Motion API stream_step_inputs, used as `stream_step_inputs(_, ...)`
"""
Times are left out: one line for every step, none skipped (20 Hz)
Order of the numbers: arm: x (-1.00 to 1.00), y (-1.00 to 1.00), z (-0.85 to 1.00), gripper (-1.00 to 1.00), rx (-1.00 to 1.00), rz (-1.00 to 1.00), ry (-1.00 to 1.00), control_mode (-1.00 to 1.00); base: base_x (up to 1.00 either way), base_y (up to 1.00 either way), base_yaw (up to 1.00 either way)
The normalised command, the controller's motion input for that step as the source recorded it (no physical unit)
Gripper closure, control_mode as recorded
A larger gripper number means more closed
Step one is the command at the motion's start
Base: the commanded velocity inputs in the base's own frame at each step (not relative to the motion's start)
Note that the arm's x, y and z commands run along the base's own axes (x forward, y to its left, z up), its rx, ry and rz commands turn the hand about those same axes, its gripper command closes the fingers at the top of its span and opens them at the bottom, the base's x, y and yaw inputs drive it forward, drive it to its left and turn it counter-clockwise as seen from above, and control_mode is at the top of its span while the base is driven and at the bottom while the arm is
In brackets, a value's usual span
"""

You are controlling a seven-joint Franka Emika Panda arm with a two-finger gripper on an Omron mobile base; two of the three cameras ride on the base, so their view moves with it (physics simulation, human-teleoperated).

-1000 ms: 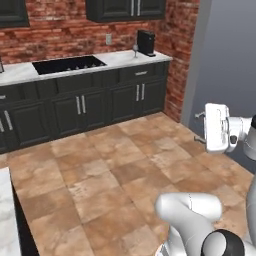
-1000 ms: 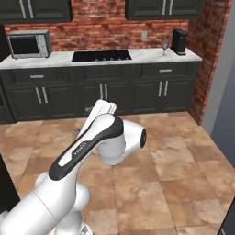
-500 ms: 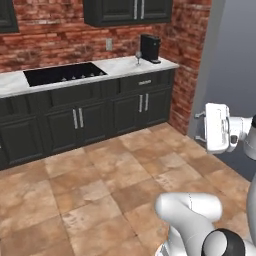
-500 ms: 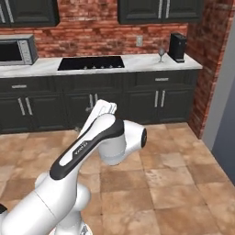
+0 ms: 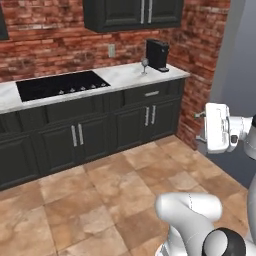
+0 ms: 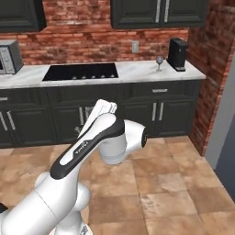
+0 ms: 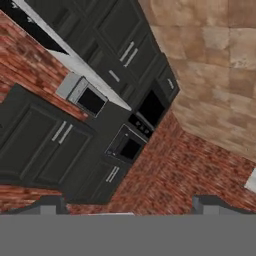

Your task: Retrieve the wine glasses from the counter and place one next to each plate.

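One wine glass [image 5: 144, 65] stands upright on the marble counter [image 5: 122, 76] near its right end, just left of a black coffee machine. In the right base view the same wine glass [image 6: 159, 62] stands on the counter [image 6: 137, 71], right of the black cooktop [image 6: 80, 71]. My gripper [image 5: 200, 127] hangs high over the tiled floor, far from the counter, pointing left. Its fingertips [image 7: 50, 203] stand wide apart in the hand view, open with nothing between them. The plates are out of view.
The black coffee machine [image 5: 157, 54] sits at the counter's right end against a brick side wall [image 5: 202, 60]. A microwave [image 6: 9, 56] stands at the counter's left. Black cabinets [image 5: 90, 135] run below. Open tiled floor [image 5: 100, 200] lies between me and the counter.
The whole picture has shifted: the base has driven closer to the counter, which now looms larger. The arm holds the same pose and the gripper stays open.
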Motion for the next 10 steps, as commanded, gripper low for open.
stream_step_inputs(0.00, 0.00, 0.00, -1.00, 0.00, 0.00, 0.00, 1.00, 1.00, -0.16, 0.00)
stream_step_inputs(0.00, 0.00, 0.00, -1.00, 0.00, 0.00, 0.00, 1.00, 1.00, -0.16, 0.00)
stream_step_inputs(0.00, 0.00, 0.00, -1.00, 0.00, 0.00, 0.00, 1.00, 1.00, -0.15, 0.00)
stream_step_inputs(0.00, 0.00, 0.00, -1.00, 0.00, 0.00, 0.00, 1.00, 1.00, -0.15, 0.00)
stream_step_inputs(0.00, 0.00, 0.00, -1.00, 0.00, 0.00, 0.00, 1.00, 1.00, -0.14, 0.00)
stream_step_inputs(0.00, 0.00, 0.00, -1.00, 0.00, 0.00, 0.00, 1.00, 1.00, -0.11, 0.00)
stream_step_inputs(0.00, 0.00, 0.00, -1.00, 0.00, 0.00, 0.00, 1.00, 1.00, -0.10, 0.00)
stream_step_inputs(0.00, 0.00, 0.00, -1.00, 0.00, 0.00, 0.00, 1.00, 1.00, -0.09, 0.00)
stream_step_inputs(0.00, 0.00, 0.00, -1.00, 0.00, 0.00, 0.00, 1.00, 1.00, -0.08, 0.00)
stream_step_inputs(0.00, 0.00, 0.00, -1.00, 0.00, 0.00, 0.00, 1.00, 1.00, -0.08, 0.00)
